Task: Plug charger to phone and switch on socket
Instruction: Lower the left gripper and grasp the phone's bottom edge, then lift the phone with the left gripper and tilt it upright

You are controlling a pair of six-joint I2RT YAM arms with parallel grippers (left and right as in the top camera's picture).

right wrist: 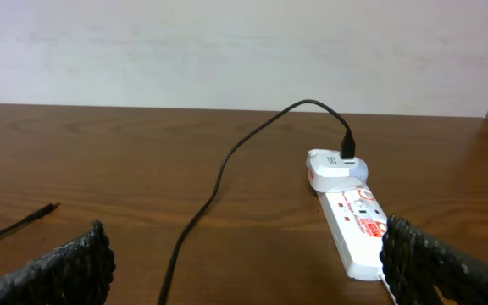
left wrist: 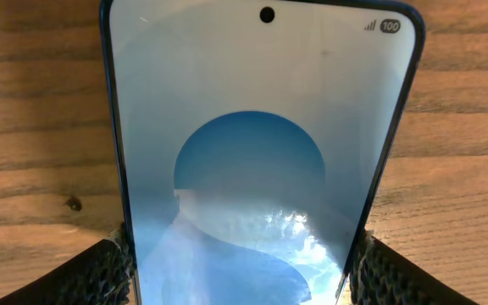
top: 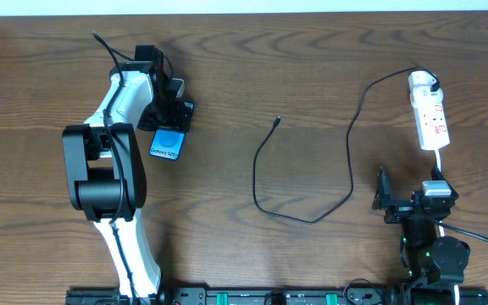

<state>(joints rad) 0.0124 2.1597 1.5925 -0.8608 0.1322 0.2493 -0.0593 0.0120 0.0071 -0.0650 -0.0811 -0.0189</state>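
The phone (top: 166, 144), blue screen lit, lies at the left of the table. It fills the left wrist view (left wrist: 261, 127). My left gripper (top: 169, 108) (left wrist: 240, 284) is around the phone, one finger at each long edge. The charger cable (top: 350, 169) runs from its adapter (top: 428, 83), plugged into the far end of the white socket strip (top: 432, 123), in a loop to its free plug tip (top: 277, 120) at mid-table. My right gripper (top: 409, 195) (right wrist: 244, 267) is open and empty, just short of the strip (right wrist: 354, 224). The cable (right wrist: 227, 161) lies beyond its fingers.
The strip's white cord (top: 441, 165) runs down toward the right arm's base. The table's far edge meets a white wall (right wrist: 227, 42). The plug tip also shows at the left of the right wrist view (right wrist: 45, 209).
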